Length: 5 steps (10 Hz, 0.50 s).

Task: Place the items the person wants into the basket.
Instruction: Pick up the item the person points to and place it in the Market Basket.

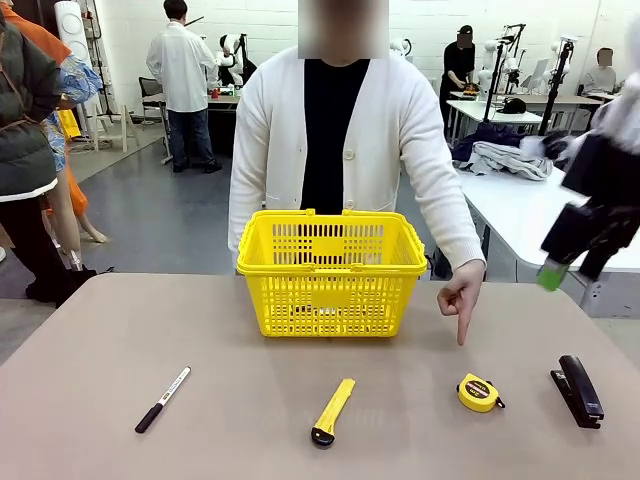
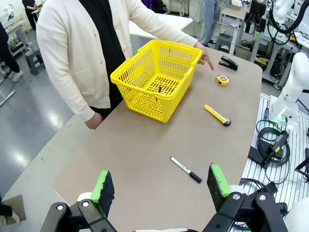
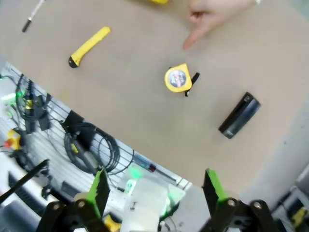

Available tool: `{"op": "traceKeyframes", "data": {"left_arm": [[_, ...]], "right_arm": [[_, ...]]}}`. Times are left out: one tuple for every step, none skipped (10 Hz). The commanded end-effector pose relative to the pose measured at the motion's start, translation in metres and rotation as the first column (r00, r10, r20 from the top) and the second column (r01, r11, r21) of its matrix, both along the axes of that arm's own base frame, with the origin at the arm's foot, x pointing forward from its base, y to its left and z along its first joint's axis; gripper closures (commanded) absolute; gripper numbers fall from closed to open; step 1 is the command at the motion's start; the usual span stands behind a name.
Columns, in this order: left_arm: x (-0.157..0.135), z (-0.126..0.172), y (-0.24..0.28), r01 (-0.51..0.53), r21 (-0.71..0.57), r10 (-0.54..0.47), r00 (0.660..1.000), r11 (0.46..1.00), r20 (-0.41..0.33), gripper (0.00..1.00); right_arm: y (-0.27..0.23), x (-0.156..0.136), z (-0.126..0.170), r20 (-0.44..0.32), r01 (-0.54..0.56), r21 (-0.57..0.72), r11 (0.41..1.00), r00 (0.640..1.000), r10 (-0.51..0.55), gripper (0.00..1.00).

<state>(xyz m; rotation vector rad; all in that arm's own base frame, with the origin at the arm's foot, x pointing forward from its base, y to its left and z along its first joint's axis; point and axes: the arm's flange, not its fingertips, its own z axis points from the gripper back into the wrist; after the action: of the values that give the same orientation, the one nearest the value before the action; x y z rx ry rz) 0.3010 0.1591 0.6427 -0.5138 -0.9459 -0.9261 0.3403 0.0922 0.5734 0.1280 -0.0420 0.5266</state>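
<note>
Tape measure sits near the person's pointing hand — left gripper, right gripper agape.

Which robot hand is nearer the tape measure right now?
Right. The right hand hovers open above the table's right side, looking down at the tape measure; the left hand hangs over the table's left end, beyond the marker.

The person's hand hovers near the tape measure, while bare table surrounds the stapler.
</note>
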Motion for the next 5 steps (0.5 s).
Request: {"op": "traceKeyframes", "data": {"left_arm": [[0.0,0.002,0.001,0.011,-0.004,-0.011,1.0,1.0,-0.002,0.0],[0.0,0.002,0.001,0.011,-0.004,-0.011,1.0,1.0,-0.002,0.0],[0.0,0.002,0.001,0.011,-0.004,-0.011,1.0,1.0,-0.002,0.0],[0.0,0.002,0.001,0.011,-0.004,-0.011,1.0,1.0,-0.002,0.0],[0.0,0.002,0.001,0.011,-0.004,-0.011,1.0,1.0,-0.002,0.0]], "right_arm": [[0.011,0.021,-0.023,0.04,0.033,-0.042,0.999,0.999,-0.031,0.0],[0.012,0.028,-0.034,0.061,0.04,-0.056,0.998,0.997,-0.036,0.0],[0.008,0.034,-0.043,0.088,0.049,-0.07,0.996,0.995,-0.043,0.0],[0.018,0.021,-0.028,0.022,0.006,-0.032,0.999,1.0,-0.006,0.0],[0.018,0.021,-0.028,0.022,0.006,-0.032,0.999,1.0,-0.006,0.0]]}}
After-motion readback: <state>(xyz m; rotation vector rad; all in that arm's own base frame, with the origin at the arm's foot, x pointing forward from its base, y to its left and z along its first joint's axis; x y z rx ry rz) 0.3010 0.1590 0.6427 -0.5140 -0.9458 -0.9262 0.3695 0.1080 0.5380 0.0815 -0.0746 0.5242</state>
